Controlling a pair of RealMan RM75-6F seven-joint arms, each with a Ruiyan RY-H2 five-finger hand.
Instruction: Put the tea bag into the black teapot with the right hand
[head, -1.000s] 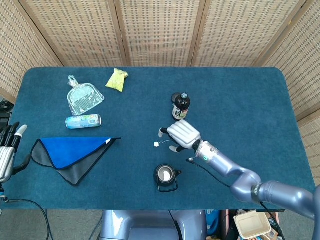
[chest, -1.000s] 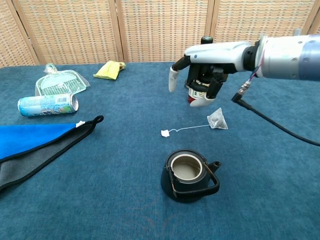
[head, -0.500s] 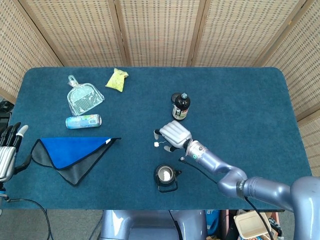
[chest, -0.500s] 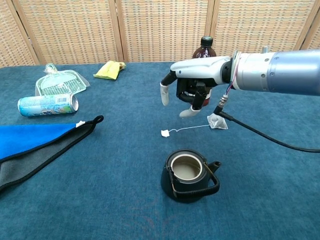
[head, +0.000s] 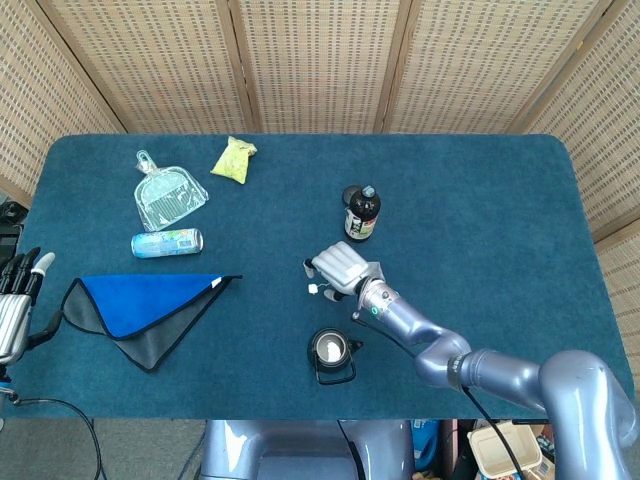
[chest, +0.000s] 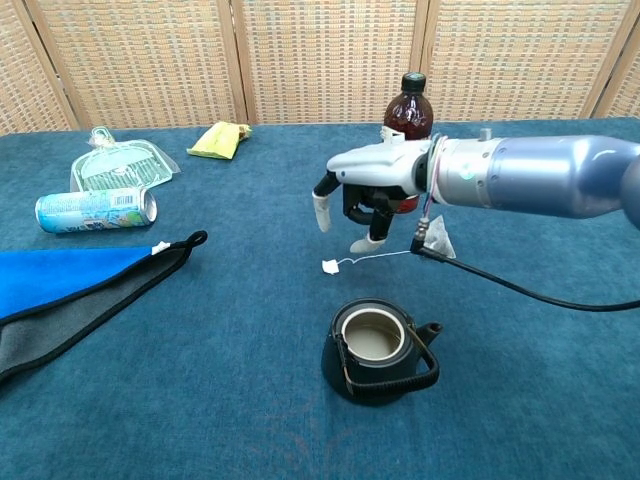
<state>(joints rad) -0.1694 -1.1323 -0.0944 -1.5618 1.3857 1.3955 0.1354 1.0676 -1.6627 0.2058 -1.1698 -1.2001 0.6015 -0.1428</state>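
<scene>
The black teapot (chest: 380, 350) stands lidless near the table's front, also in the head view (head: 332, 352). The tea bag (chest: 438, 239) lies on the cloth behind it, its string running left to a white tag (chest: 330, 266). My right hand (chest: 366, 190) hovers low over the string, between bag and tag, fingers apart and pointing down, holding nothing. In the head view the right hand (head: 338, 268) covers part of the bag; the tag (head: 313, 289) shows. My left hand (head: 14, 300) rests at the table's left edge, fingers extended and empty.
A brown bottle (chest: 408, 100) stands just behind the right hand. A blue and grey cloth (head: 140, 308), a can (head: 167, 242), a clear dustpan (head: 166, 195) and a yellow packet (head: 234, 159) lie on the left half. A black cable (chest: 520, 290) trails from the right wrist.
My right hand has moved left and down, from over the tea bag and in front of the bottle to above the string near the tag. Bag, tag and teapot have stayed put.
</scene>
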